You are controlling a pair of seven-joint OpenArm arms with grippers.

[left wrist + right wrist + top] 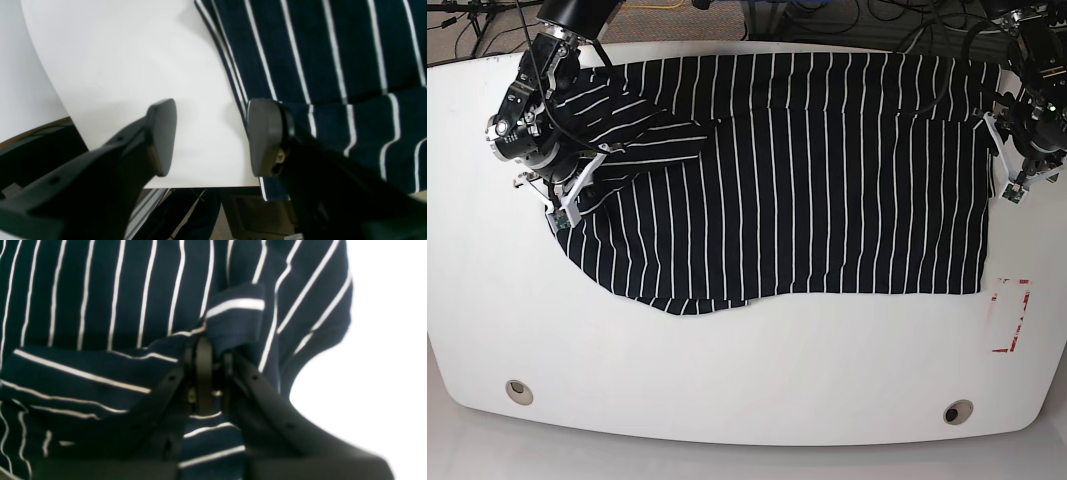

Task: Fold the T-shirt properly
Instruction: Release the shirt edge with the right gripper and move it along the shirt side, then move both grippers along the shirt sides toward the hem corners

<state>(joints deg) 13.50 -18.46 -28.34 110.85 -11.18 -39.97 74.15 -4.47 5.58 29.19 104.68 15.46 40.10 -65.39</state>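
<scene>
The T-shirt (827,190), black with thin white stripes, lies spread across the white table (727,380). Its left sleeve is folded in over the body. My right gripper (213,350) is shut on a bunched fold of T-shirt (100,306) fabric at that sleeve end, below the right arm (532,135). My left gripper (213,140) is open at the opposite end, by the left arm (1034,130). Only bare table lies between its fingers. Its right finger (267,136) hovers well above the T-shirt's (333,66) side edge.
A red-outlined rectangle mark (1009,315) lies on the table at the right. Two round holes (518,390) (958,411) sit near the front edge. The table edge (200,187) runs just below the left gripper. Cables lie beyond the back edge.
</scene>
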